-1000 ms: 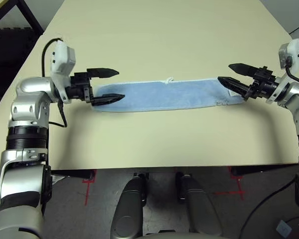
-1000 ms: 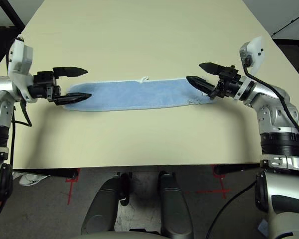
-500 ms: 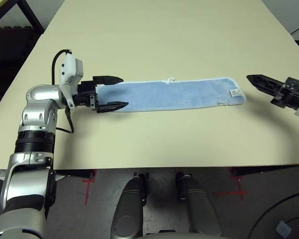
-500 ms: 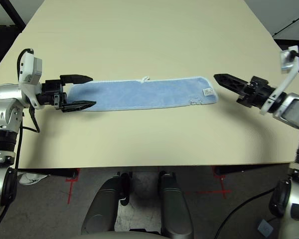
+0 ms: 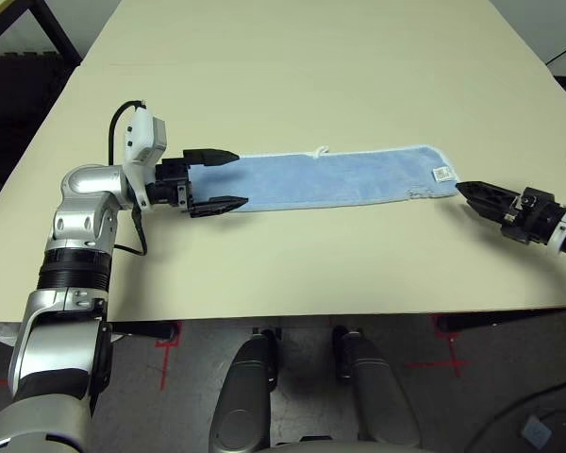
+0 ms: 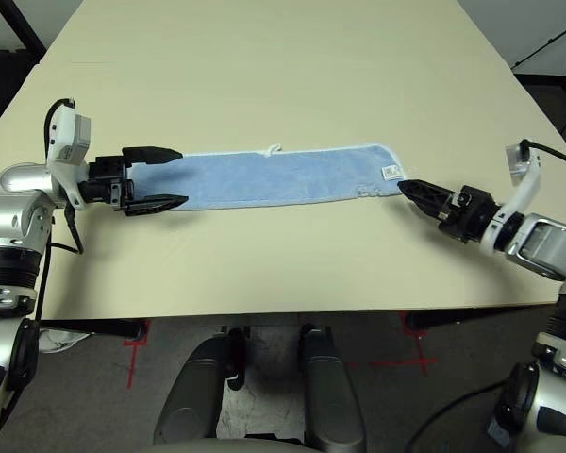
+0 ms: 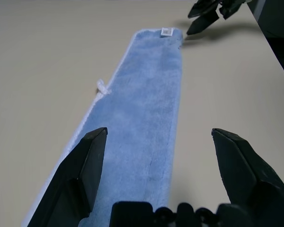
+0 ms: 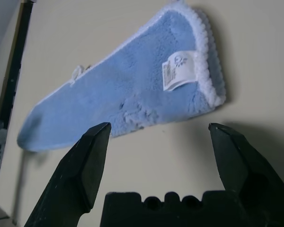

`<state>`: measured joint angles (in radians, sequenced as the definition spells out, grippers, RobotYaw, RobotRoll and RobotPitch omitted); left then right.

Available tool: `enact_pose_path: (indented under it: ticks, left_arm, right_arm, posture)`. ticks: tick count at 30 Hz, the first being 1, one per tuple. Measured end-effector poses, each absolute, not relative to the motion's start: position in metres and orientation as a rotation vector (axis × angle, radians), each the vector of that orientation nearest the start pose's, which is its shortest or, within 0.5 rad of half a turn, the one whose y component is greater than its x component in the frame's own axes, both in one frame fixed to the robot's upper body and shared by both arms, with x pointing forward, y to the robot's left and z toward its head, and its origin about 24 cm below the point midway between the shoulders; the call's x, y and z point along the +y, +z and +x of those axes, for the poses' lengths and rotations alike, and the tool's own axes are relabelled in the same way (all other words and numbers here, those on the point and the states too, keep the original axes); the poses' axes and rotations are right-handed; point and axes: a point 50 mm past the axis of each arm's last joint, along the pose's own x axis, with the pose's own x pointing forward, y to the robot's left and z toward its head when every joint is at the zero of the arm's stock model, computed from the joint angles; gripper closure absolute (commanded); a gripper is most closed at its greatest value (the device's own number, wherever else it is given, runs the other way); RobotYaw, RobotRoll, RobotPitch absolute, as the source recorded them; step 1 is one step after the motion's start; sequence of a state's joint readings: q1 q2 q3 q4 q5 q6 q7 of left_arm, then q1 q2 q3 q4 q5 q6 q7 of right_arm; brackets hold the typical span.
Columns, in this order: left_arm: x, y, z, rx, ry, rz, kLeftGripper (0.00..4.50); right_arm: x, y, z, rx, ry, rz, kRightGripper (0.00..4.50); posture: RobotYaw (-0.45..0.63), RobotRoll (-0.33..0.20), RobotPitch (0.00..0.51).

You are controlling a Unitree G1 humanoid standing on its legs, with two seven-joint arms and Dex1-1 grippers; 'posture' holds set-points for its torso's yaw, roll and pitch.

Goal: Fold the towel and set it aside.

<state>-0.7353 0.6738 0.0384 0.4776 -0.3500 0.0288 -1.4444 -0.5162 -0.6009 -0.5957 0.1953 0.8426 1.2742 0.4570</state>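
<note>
A white tag [image 8: 180, 70] is lying on the blue towel [image 8: 132, 85], showing small print. Its words are staying too small to read.

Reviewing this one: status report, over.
Left gripper open over towel's left end. Right gripper open by its tagged end. Towel in a long strip on table, nothing on it.
</note>
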Motion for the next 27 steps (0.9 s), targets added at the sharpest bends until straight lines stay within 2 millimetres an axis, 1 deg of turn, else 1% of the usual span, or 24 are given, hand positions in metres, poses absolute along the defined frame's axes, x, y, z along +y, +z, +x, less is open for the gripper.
enact_pose_path:
  ticks: [3, 5, 11, 14, 16, 17, 21, 24, 27]
  left_arm:
    - [0.227, 0.197, 0.327, -0.077, -1.258, 0.396, 0.03]
    - [0.226, 0.197, 0.326, -0.076, -1.257, 0.396, 0.03]
    - [0.227, 0.199, 0.324, -0.074, -1.256, 0.409, 0.03]
    - [0.227, 0.198, 0.324, -0.067, -1.25, 0.402, 0.0]
    - [0.227, 0.197, 0.324, -0.066, -1.251, 0.401, 0.0]
    - [0.227, 0.198, 0.324, -0.066, -1.251, 0.402, 0.0]
    - [0.227, 0.197, 0.324, -0.062, -1.251, 0.398, 0.0]
    - [0.227, 0.197, 0.324, -0.061, -1.251, 0.398, 0.0]
    - [0.227, 0.197, 0.324, -0.061, -1.251, 0.398, 0.0]
  right_arm:
    - [-0.279, 0.15, 0.302, 0.381, 0.385, 0.679, 0.0]
    - [-0.277, 0.149, 0.307, 0.37, 0.373, 0.678, 0.0]
    - [-0.279, 0.149, 0.312, 0.335, 0.335, 0.675, 0.0]
    - [-0.277, 0.147, 0.314, 0.33, 0.324, 0.68, 0.6]
    - [-0.274, 0.144, 0.314, 0.336, 0.319, 0.687, 1.29]
    - [-0.273, 0.142, 0.314, 0.341, 0.314, 0.69, 1.74]
    - [-0.275, 0.137, 0.311, 0.346, 0.284, 0.703, 3.3]
    - [-0.276, 0.136, 0.307, 0.331, 0.272, 0.706, 4.48]
    - [-0.276, 0.136, 0.305, 0.323, 0.255, 0.708, 4.48]
  posture:
    - [0.05, 0.0, 0.224]
    - [0.05, 0.0, 0.223]
    - [0.05, 0.0, 0.22]
    - [0.05, 0.0, 0.218]
    - [0.05, 0.0, 0.217]
    - [0.05, 0.0, 0.217]
    - [0.04, 0.0, 0.215]
    - [0.04, 0.0, 0.216]
    - [0.04, 0.0, 0.217]
